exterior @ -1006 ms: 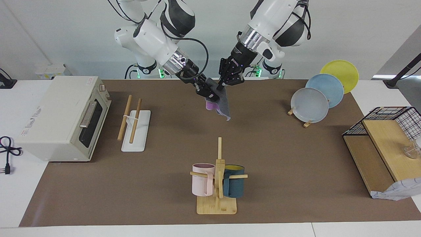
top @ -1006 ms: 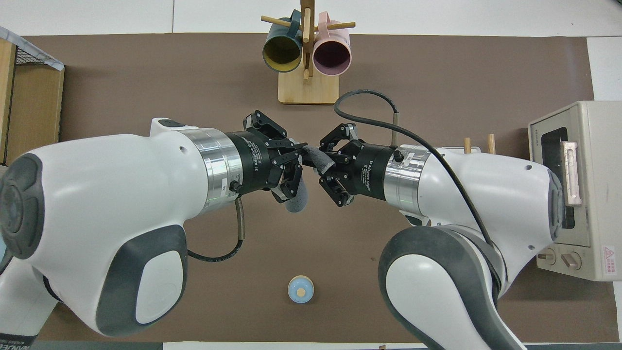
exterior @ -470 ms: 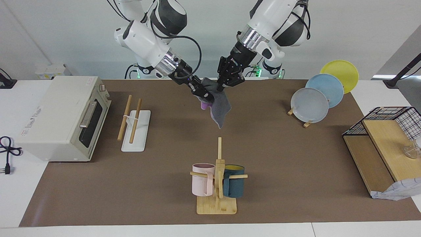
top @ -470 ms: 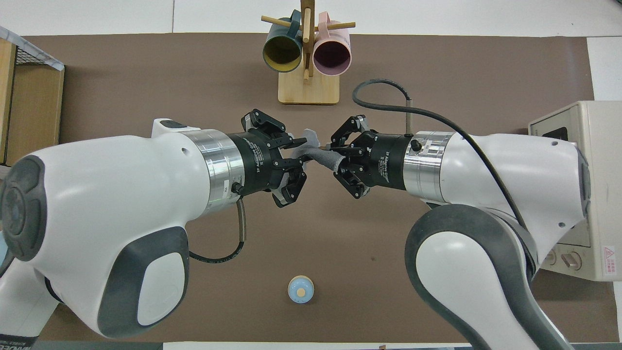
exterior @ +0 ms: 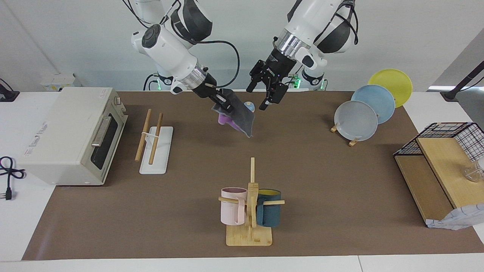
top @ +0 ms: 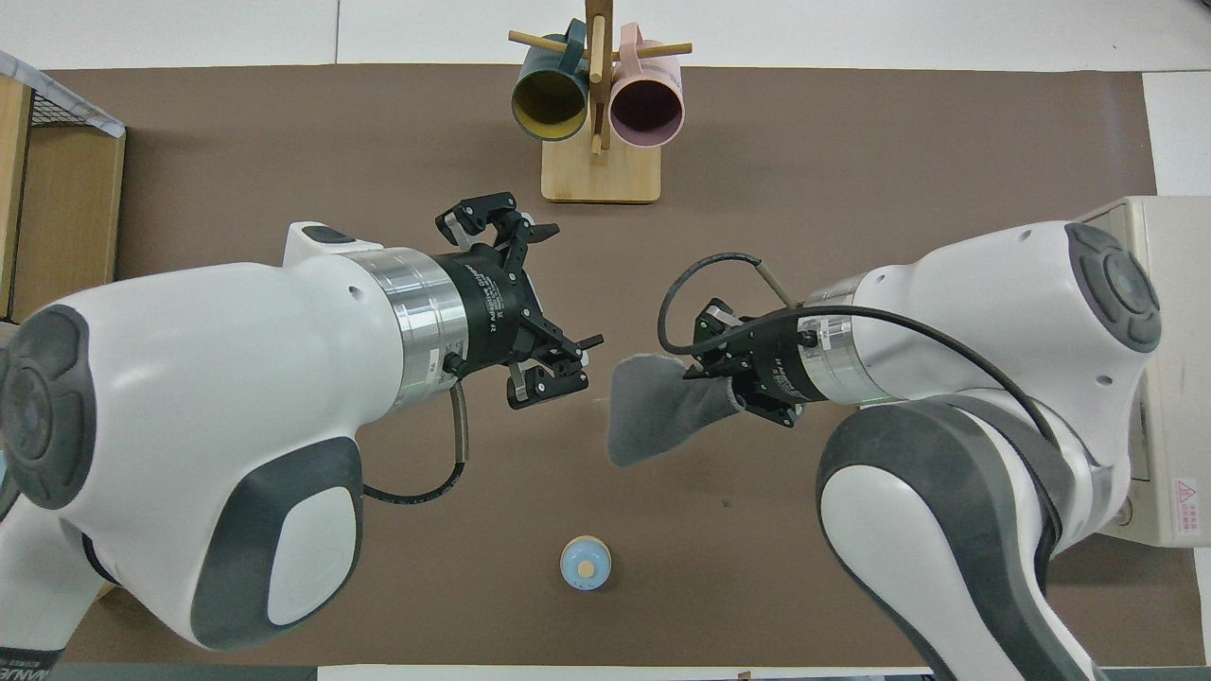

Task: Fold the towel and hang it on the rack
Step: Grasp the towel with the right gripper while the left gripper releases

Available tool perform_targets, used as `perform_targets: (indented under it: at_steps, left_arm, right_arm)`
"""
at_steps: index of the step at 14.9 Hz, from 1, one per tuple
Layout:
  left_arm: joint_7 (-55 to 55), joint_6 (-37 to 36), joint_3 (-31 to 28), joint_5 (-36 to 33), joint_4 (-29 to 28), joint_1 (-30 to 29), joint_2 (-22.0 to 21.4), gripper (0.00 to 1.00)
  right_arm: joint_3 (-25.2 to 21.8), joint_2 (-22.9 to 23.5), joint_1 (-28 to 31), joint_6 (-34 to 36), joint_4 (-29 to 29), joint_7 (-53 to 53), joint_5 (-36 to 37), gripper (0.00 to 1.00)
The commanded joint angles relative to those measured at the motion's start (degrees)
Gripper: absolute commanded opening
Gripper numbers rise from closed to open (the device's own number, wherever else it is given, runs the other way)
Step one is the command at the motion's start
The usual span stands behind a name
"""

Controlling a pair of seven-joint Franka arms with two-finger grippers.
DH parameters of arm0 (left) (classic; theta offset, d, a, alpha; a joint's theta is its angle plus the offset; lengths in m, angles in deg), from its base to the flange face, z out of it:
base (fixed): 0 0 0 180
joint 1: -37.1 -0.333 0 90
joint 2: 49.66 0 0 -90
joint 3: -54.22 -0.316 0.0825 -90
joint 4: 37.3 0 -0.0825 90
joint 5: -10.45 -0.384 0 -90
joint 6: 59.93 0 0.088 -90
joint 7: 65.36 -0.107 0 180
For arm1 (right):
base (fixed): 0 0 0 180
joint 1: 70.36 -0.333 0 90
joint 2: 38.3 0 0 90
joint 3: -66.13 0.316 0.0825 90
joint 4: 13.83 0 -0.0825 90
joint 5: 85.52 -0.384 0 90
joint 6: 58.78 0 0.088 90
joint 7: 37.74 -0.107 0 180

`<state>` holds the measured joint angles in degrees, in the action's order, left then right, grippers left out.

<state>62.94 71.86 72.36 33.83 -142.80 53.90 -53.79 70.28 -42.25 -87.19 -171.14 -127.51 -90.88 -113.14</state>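
Right gripper angled down over the table's middle, clamped on towel (grey face out, purple peeking below), hanging in air. Left gripper raised beside it, fingers spread, nothing held. Rack by the toaster oven.

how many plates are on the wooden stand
3, leaning in a row on the stand toward the left arm's end of the table: grey plate farthest from the robots, blue plate in the middle, yellow plate nearest them.
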Motion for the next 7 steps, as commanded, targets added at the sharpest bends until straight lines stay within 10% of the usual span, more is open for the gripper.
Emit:
perform_targets:
  at_steps: [1,7]
  left_arm:
    - [-7.8,0.8,-0.2,-0.5,-3.2,-2.3,-2.5,1.00]
    - [-40.0,-6.8,-0.6,-0.5,-4.8,-12.1,-3.2,1.00]
  right_arm:
    - [0.2,-1.4,1.3,4.9,-0.3,4.4,9.0,0.00]
    - [0.3,-2.6,10.5,8.2,-2.7,17.0,17.1,0.00]
